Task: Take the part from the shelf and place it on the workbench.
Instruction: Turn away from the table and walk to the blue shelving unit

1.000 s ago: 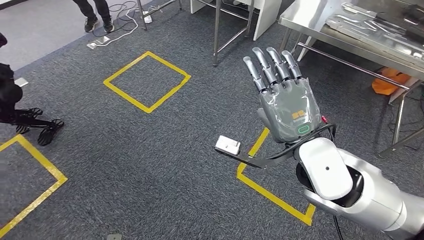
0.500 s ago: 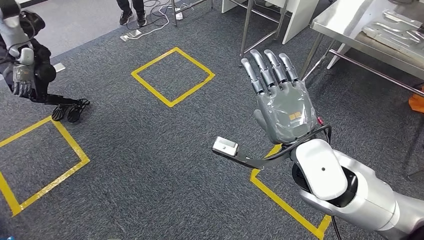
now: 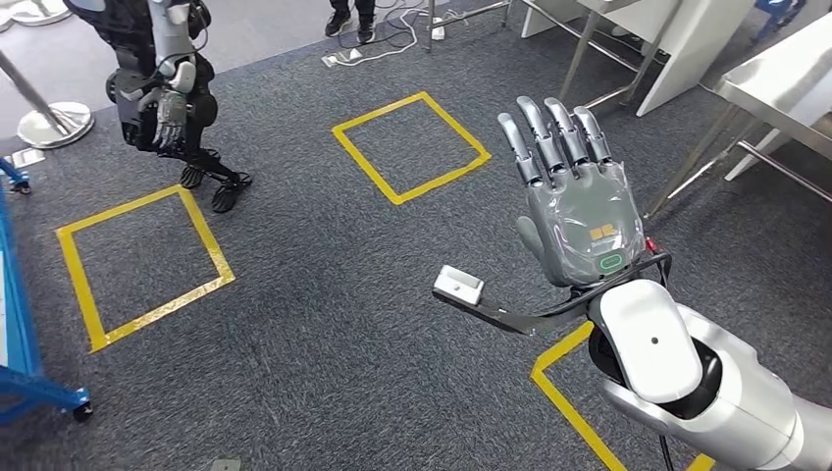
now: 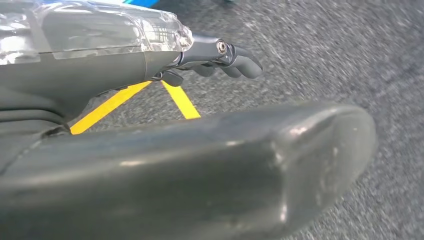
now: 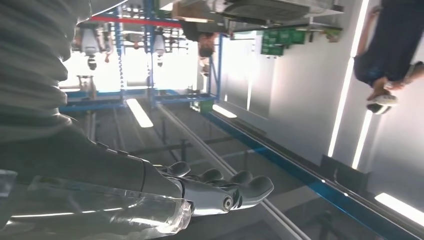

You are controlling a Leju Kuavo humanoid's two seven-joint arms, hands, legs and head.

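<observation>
My right hand [image 3: 574, 201] is raised in front of me in the head view, its back toward me and its fingers straight and spread, holding nothing. The right wrist view has the same hand [image 5: 210, 192] stretched out flat against a ceiling with lights. In the left wrist view my left hand [image 4: 125, 55] hangs over the grey carpet, fingers [image 4: 225, 62] extended with a slight curl and nothing in them. A blue shelf frame [image 3: 20, 324] stands at the far left edge. The corner of a steel workbench [image 3: 785, 74] shows at the upper right.
Another dark humanoid robot [image 3: 162, 69] stands at the upper left beside a post base [image 3: 54, 123]. A person's feet [image 3: 348, 20] and cables lie at the top. Yellow tape squares [image 3: 412, 147] mark the carpet. Table legs [image 3: 687, 157] stand near the workbench.
The whole picture has shifted right: my view has turned left. The workbench slid to the right edge, and the other robot and blue frame came in. My right hand stays raised and open.
</observation>
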